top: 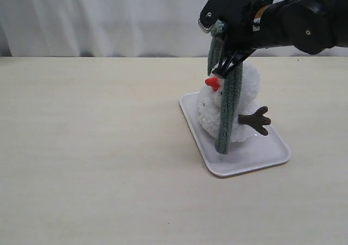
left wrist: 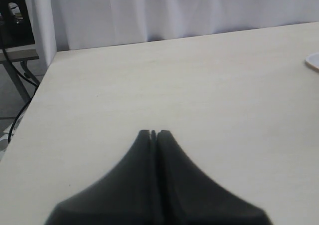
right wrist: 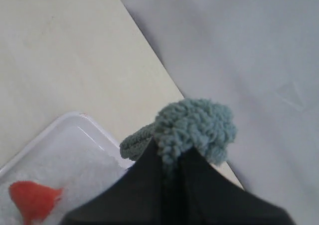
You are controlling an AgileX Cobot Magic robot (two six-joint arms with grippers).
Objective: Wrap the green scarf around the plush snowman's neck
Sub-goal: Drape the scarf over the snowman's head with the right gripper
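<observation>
Pale tabletop point(top: 98, 147) bears a white tray point(top: 244, 166) holding the plush snowman point(top: 209, 117), the green scarf point(top: 228, 114) pinched above it by the right gripper point(right wrist: 172, 152) and hanging seemingly to the tray, while the left gripper point(left wrist: 153, 133) sits with jaws pressed together, empty.

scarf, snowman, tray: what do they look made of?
Scarf: fuzzy dull green fleece or looped knit, matte. Its nubby pile shows in the right wrist view.
Snowman: fluffy white plush, matte, with its outline softened by loose fibres. The nose is orange-red, and its fabric is unclear. The arm is brown ribbed cloth, likely corduroy.
Tray: white, smooth and slightly glossy, probably plastic.
</observation>
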